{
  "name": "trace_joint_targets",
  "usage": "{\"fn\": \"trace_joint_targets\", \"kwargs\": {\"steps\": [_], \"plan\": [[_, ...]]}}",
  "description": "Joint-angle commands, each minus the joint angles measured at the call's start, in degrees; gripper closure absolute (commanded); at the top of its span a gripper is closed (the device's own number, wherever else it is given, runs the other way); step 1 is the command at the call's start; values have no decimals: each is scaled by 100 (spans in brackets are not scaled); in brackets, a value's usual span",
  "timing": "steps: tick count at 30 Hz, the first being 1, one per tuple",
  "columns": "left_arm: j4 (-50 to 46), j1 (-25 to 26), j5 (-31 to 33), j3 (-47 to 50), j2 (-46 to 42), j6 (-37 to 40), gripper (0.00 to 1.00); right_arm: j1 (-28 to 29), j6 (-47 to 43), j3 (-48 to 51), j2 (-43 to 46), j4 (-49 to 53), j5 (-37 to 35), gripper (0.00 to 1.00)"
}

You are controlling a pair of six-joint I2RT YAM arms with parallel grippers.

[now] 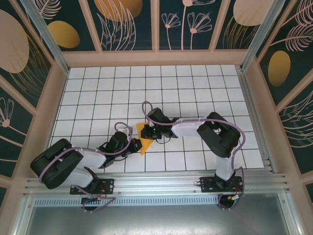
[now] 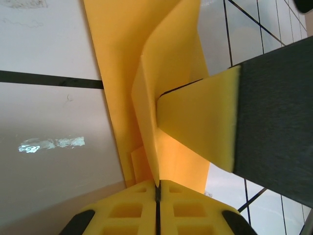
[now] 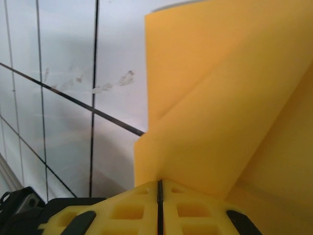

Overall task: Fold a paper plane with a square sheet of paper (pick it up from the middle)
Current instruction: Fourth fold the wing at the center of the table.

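Note:
The square sheet of paper is orange-yellow and folded into a narrow, creased, pointed shape, like a paper plane. It sits just above the white grid floor between both grippers, its point toward the near edge. My left gripper meets it from the left. In the left wrist view, the left gripper is shut on an upright fold of the paper. My right gripper comes from the right. In the right wrist view, the right gripper is shut on a raised flap of the paper. The right gripper's yellow fingers pinch a flap in the left wrist view.
The white tiled floor stretches behind and to both sides of the paper. Patterned dark walls with pale frames enclose it. An aluminium rail carrying both arm bases runs along the near edge.

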State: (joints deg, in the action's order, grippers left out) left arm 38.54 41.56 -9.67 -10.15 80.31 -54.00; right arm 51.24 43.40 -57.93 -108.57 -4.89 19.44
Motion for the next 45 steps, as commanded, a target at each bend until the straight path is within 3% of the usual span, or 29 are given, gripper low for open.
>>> {"fn": "trace_joint_targets", "kwargs": {"steps": [1, 7, 20, 33, 45], "plan": [[-369, -26, 27, -66, 5, 127, 89, -77, 6, -109, -115, 205, -247, 89], [-419, -25, -25, 2, -181, 52, 79, -78, 46, -69, -188, 144, -239, 89], [20, -33, -653, 235, -454, -139, 76, -71, 26, -63, -136, 136, -197, 89], [164, -26, -879, 96, -27, 173, 98, -68, 3, -17, 44, 75, -90, 87], [-1274, 109, -28, -306, -450, 899, 100, -106, 13, 232, 634, 44, -75, 83]]}}
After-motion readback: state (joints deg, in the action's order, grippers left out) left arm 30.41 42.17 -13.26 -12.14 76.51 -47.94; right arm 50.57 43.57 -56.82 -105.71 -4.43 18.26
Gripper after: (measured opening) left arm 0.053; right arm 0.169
